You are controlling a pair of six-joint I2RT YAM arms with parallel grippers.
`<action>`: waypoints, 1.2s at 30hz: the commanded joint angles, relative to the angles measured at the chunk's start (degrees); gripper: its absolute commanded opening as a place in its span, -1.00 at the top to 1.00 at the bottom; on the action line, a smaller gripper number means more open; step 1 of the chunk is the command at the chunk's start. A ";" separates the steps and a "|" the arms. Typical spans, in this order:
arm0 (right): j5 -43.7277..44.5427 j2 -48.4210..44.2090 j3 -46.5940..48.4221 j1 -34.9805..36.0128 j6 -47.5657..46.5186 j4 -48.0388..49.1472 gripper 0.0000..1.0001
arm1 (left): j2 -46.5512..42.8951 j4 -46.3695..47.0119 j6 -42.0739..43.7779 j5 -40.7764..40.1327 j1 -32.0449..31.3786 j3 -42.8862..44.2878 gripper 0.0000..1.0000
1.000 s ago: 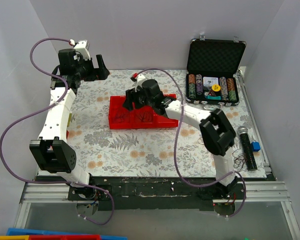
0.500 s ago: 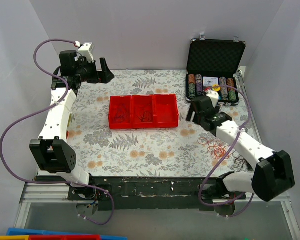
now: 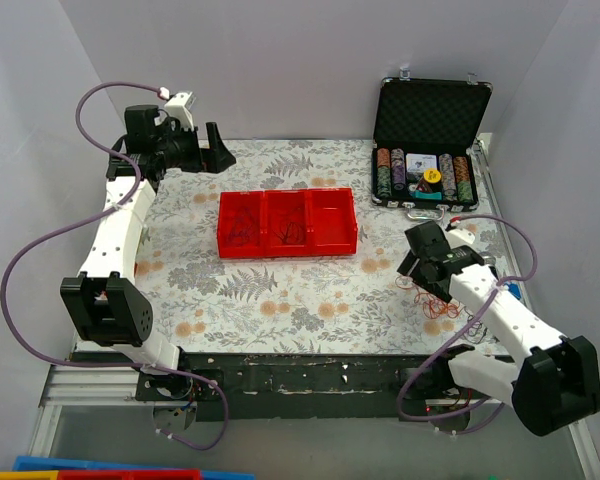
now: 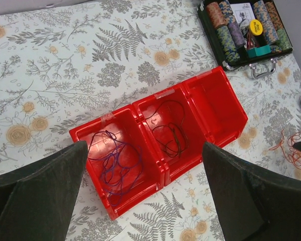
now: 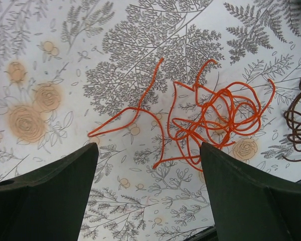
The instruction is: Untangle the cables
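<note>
The cables lie apart. A purple cable [image 4: 113,160] is in the left compartment of the red tray [image 4: 224,98], and a dark cable [image 4: 170,133] is in the middle one. The right compartment holds nothing. An orange cable [image 5: 210,120] lies in loose loops on the floral cloth at the right front, also in the top view [image 3: 438,302]. A brown cable [image 5: 297,125] lies just to its right. My right gripper [image 5: 148,148] is open and empty, hovering above the orange cable's near end. My left gripper [image 4: 144,145] is open and empty, held high over the tray.
An open black case of poker chips [image 3: 430,170] stands at the back right. The red tray [image 3: 332,240] sits mid-table. My right arm [image 3: 500,310] lies along the right front edge. Lilac hoses loop beside both arms.
My right arm has swung from the red tray to the right front and now hangs over the orange cable. My left gripper has shifted slightly to the right.
</note>
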 commanded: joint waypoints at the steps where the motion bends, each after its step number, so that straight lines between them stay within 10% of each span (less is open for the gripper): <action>1: -1.14 3.84 -0.57 -1.97 2.69 -1.52 -0.82 | -1.33 -1.44 2.43 2.09 -1.22 -1.36 -0.96; 5: -2.64 7.45 -2.51 -2.24 2.07 1.99 -0.46 | -1.25 -1.80 3.13 2.00 -1.93 -2.24 -0.96; 10: -8.35 7.46 -3.22 -0.84 -0.21 9.81 0.80 | -1.51 -1.89 3.66 1.83 -2.28 -2.77 -0.96; 13: -8.97 8.50 -1.02 3.72 0.31 12.10 0.97 | -1.60 -1.97 3.75 1.47 -2.63 -2.69 -0.96; 21: -6.90 15.45 10.12 14.37 2.23 8.28 0.97 | -1.07 -3.29 4.45 0.24 -3.60 -1.46 -0.96; 27: 2.81 8.01 9.98 7.55 6.72 -0.72 -0.61 | -0.99 -3.82 5.86 -0.55 -4.65 -1.54 -0.96; 36: -5.71 -1.07 3.91 -9.62 4.70 -7.57 -0.74 | 0.07 -5.31 7.35 -0.29 -5.45 0.13 -0.96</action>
